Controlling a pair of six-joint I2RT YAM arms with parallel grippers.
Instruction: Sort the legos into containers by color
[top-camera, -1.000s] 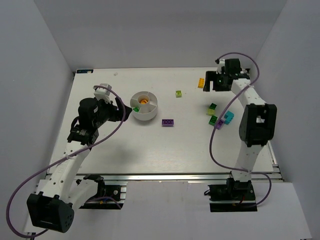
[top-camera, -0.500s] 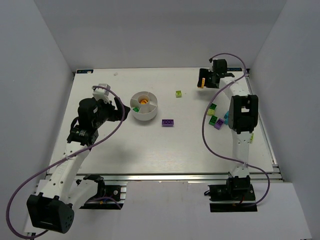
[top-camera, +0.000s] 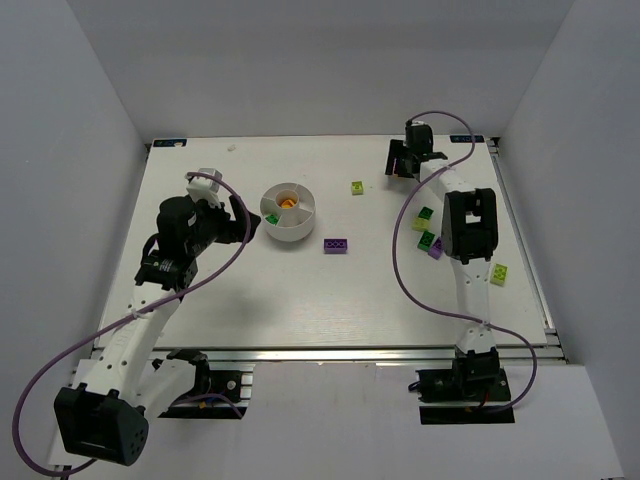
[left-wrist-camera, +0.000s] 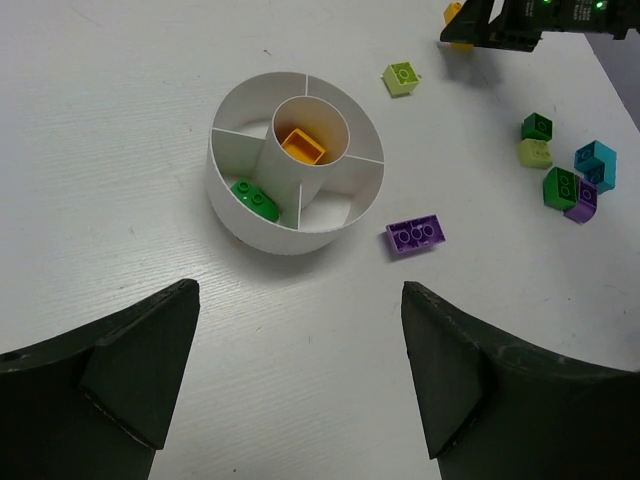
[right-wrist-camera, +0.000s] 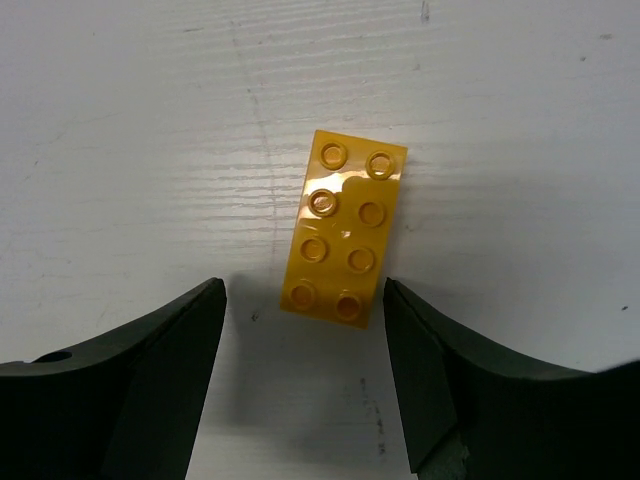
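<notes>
With the right gripper (right-wrist-camera: 302, 300) spread wide and empty over the orange-yellow eight-stud plastic brick (right-wrist-camera: 345, 230) lying flat near the far edge of the white tabletop (right-wrist-camera: 120, 120), right of middle, pinch its long smooth sides squarely: probably light, rigid, slippery.

The left arm (top-camera: 135, 320) and right arm (top-camera: 472, 295) wore white link shells between black joint housings (top-camera: 100, 425); a thin purple cable (top-camera: 398, 260) looped loosely along each. The left gripper (left-wrist-camera: 300, 375) and right gripper (right-wrist-camera: 300, 385) ended in broad, matte dark-grey fingers (right-wrist-camera: 120, 380); small green lights (left-wrist-camera: 545, 5) glowed on the right wrist's black casing.
</notes>
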